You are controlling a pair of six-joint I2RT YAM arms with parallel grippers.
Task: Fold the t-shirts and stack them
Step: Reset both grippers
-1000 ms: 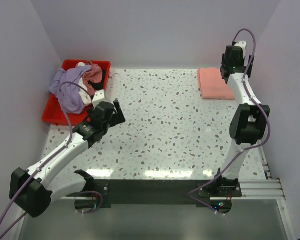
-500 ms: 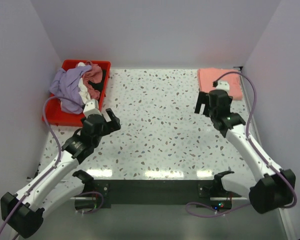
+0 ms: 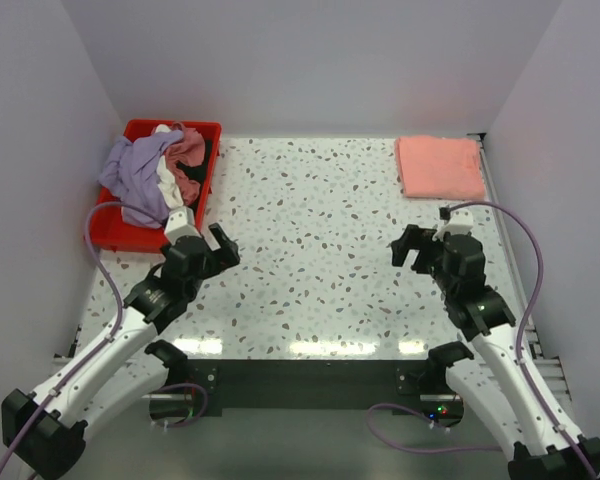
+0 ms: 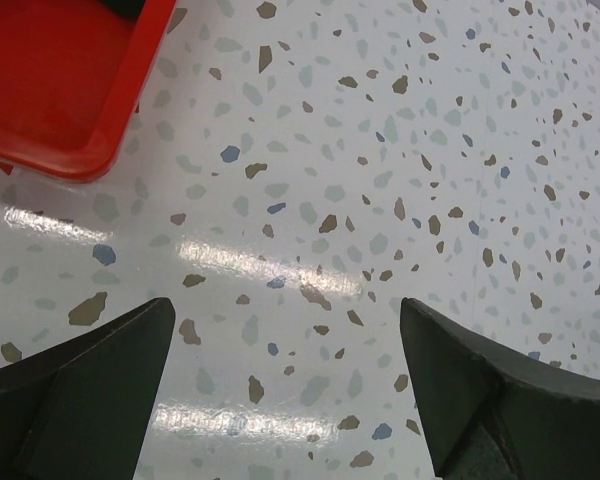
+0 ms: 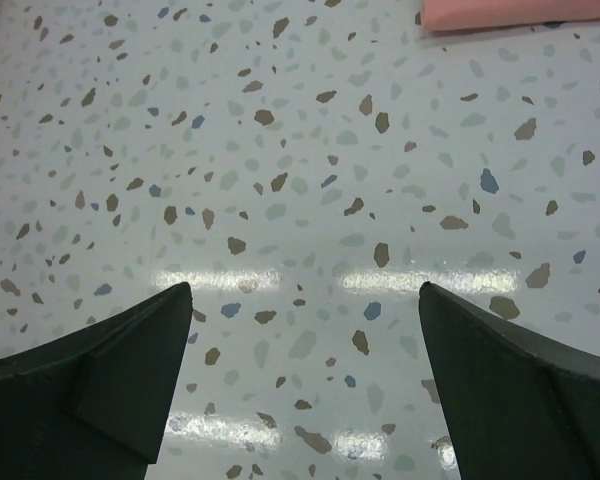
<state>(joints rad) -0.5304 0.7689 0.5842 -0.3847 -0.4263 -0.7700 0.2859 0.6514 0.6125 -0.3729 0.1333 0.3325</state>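
A folded salmon-pink t-shirt lies flat at the back right of the table; its edge shows at the top of the right wrist view. A lavender t-shirt, a white one and a dusty rose one lie crumpled in the red bin. My left gripper is open and empty just right of the bin's near corner. My right gripper is open and empty over bare table, in front of the folded t-shirt.
The terrazzo table runs between the bin and the folded t-shirt. Grey walls close the back and both sides. A black rail with the arm bases lines the near edge.
The right arm has swung down from the folded t-shirt at the back right towards the near right of the table. The left gripper has drawn back a little from the bin.
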